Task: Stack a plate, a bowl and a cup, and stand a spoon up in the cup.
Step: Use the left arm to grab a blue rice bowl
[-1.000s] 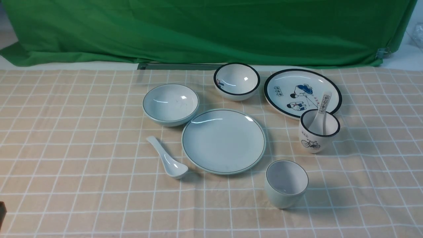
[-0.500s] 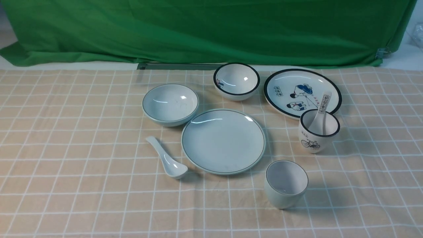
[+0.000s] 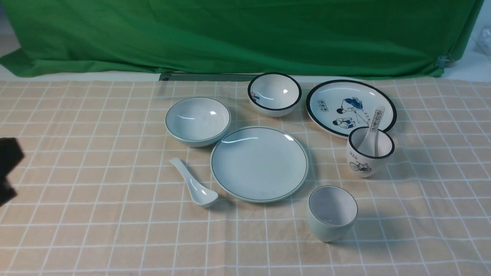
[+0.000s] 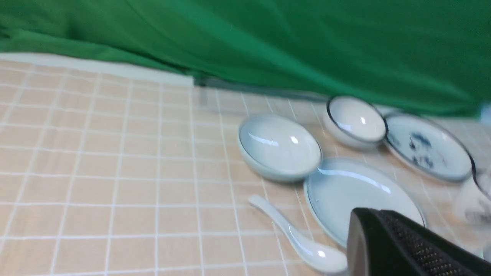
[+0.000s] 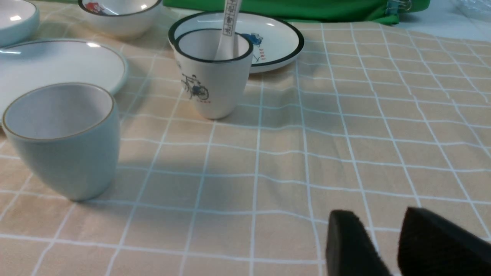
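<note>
The pale blue-green plate (image 3: 259, 164) lies mid-table. The matching bowl (image 3: 198, 120) sits at its far left, and the cup (image 3: 332, 212) stands upright near its right front. The plain white spoon (image 3: 193, 187) lies on the cloth left of the plate. A black part of my left arm (image 3: 7, 168) shows at the left edge, far from the dishes. My left gripper (image 4: 364, 216) is shut and empty, with the spoon (image 4: 295, 239), plate (image 4: 356, 191) and bowl (image 4: 279, 145) ahead of it. My right gripper (image 5: 378, 224) is open and empty over bare cloth, apart from the cup (image 5: 63, 142).
At the back right stand a white black-rimmed bowl (image 3: 274, 94) and a cartoon plate (image 3: 351, 107). A bicycle cup (image 3: 370, 151) holding a printed spoon (image 3: 374, 126) stands in front of that plate. A green cloth (image 3: 245, 34) hangs behind the checked tablecloth.
A black part of my left arm has come into the front view at the left edge, higher than one second ago. None of the dishes has moved.
</note>
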Controlling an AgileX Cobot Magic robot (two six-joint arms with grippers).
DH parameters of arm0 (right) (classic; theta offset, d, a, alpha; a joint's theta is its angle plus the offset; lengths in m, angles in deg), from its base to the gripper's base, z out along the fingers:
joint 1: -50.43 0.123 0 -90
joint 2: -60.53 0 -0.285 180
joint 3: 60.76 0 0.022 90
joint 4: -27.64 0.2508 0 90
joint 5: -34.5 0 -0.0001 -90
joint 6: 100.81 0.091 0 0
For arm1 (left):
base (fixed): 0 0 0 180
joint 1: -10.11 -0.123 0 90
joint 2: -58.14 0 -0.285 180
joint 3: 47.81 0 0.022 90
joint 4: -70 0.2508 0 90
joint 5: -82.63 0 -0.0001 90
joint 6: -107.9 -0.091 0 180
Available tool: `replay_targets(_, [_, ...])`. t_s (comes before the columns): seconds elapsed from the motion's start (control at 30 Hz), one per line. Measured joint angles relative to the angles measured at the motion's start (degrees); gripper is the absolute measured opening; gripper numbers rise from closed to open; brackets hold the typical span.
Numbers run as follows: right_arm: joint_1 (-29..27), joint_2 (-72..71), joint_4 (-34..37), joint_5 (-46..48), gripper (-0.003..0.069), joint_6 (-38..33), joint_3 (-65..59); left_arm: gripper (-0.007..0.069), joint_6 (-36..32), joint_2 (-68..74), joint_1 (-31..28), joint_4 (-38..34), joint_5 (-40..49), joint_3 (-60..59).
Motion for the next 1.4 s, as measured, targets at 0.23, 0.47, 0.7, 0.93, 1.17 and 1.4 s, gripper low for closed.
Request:
replay_targets(0.23, [0.0,0.0,5.1,-7.5,0.0242,12.5,0.0,0.0006,-4.9,15.6,10.0,-0.3,5.9,7.1])
replay_targets(0.47, [0.0,0.0,6.5,-18.7,0.0242,24.8,0.0,0.0006,-13.2,29.7,12.4,-0.3,11.0,13.6])
replay_targets(0.7, [2.9,7.7,7.2,-0.4,0.019,20.7,13.0,0.0014,-22.4,49.7,12.4,1.9,13.7,28.9])
replay_targets(0.93, [9.0,26.9,7.3,26.9,0.0175,-0.7,35.7,0.0172,-28.7,68.5,12.6,7.2,17.4,45.2])
replay_targets(1.17, [10.1,34.9,7.5,32.8,0.0175,-3.6,39.6,0.0442,-35.2,80.7,12.6,9.4,18.7,55.7])
replay_targets(1.4, [10.1,35.0,7.5,33.1,0.0175,-4.1,39.7,0.0444,-41.6,85.0,12.7,11.5,15.5,56.3])
